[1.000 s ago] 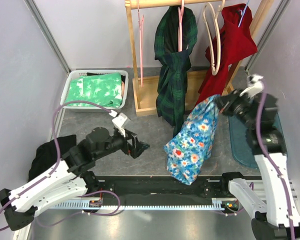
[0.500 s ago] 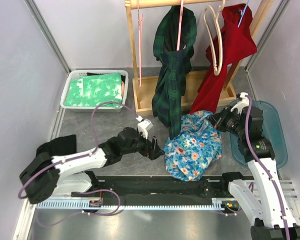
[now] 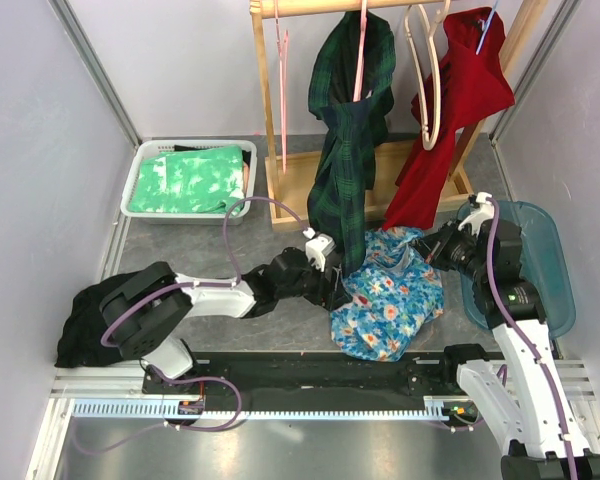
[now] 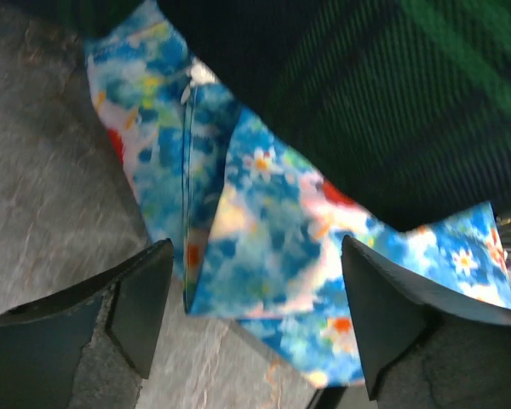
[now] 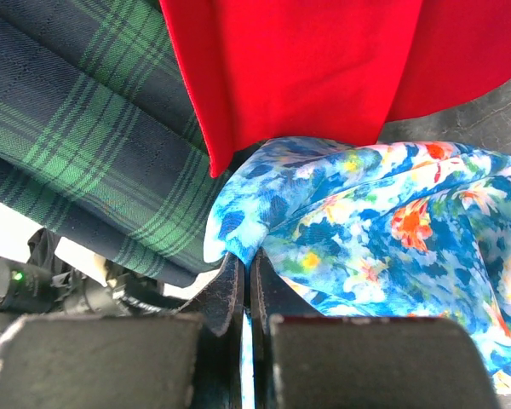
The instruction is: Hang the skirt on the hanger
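The blue floral skirt (image 3: 392, 300) lies bunched on the table below the rack. My right gripper (image 3: 432, 250) is shut on its upper edge (image 5: 247, 228), holding that corner slightly raised. My left gripper (image 3: 337, 290) is open at the skirt's left edge; in the left wrist view the floral cloth (image 4: 264, 247) fills the gap between its fingers (image 4: 140, 298) without being clamped. An empty cream hanger (image 3: 427, 75) hangs on the rack's rail (image 3: 310, 8) between a dark green plaid garment (image 3: 348, 130) and a red garment (image 3: 460, 100).
A white basket (image 3: 140, 190) holds green cloth at the back left. A black garment (image 3: 95, 310) lies at the left. A blue tray (image 3: 555, 290) sits at the right. The wooden rack base (image 3: 300, 210) stands behind the skirt.
The right gripper lowered the skirt from hanging to bunched on the table. The left arm stretched right, bringing its open gripper to the skirt's left edge.
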You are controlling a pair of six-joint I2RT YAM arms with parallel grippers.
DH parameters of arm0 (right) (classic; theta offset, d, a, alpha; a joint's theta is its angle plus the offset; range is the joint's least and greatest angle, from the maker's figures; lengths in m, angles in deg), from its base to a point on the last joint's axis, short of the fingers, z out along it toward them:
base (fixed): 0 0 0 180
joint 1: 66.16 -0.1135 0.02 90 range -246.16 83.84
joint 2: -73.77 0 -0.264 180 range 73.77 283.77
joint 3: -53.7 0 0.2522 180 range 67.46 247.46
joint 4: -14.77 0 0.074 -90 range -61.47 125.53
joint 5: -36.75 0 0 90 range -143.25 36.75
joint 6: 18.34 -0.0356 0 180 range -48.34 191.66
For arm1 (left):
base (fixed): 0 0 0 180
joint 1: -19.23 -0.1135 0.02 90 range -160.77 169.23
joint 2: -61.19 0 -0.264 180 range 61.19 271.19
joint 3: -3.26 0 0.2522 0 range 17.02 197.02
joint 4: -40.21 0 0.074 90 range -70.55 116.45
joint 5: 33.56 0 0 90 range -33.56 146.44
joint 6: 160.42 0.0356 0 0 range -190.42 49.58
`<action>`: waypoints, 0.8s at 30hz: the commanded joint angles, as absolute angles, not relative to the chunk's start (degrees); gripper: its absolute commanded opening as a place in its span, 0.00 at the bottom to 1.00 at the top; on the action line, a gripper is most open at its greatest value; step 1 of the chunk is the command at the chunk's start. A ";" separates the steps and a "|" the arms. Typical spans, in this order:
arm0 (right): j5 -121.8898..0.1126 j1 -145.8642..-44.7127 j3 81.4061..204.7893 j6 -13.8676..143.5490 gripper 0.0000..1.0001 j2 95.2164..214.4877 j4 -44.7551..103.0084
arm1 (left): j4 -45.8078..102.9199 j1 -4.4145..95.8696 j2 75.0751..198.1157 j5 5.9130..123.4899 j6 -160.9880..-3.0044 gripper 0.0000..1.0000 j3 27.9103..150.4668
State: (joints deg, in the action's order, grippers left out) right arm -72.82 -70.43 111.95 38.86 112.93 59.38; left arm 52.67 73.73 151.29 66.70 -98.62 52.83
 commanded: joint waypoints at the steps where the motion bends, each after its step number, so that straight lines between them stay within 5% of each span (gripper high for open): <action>1: -73.55 -70.47 112.20 38.34 0.00 112.18 58.06 | 58.09 74.07 154.09 66.54 -96.79 0.73 55.42; 3: -73.20 -70.38 112.20 38.52 0.00 112.27 58.24 | 58.09 74.16 154.88 67.60 -96.70 0.62 55.86; 7: -72.32 -70.38 112.20 38.52 0.00 112.27 58.41 | 56.43 74.25 154.54 69.53 -96.96 0.21 56.04; 10: -71.36 -70.38 112.46 38.43 0.00 112.27 58.85 | 53.97 74.16 151.56 68.66 -96.17 0.10 55.95; 13: -70.30 -70.38 112.81 38.35 0.00 112.36 59.12 | 48.97 74.25 147.52 68.57 -94.15 0.02 56.74; 24: -62.92 -70.47 118.78 38.34 0.00 114.29 60.26 | 34.74 74.77 129.51 79.55 -88.18 0.02 59.38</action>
State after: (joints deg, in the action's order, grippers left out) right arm -67.33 -70.43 113.24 38.82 113.56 60.63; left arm 40.56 74.01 137.17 73.67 -93.11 56.22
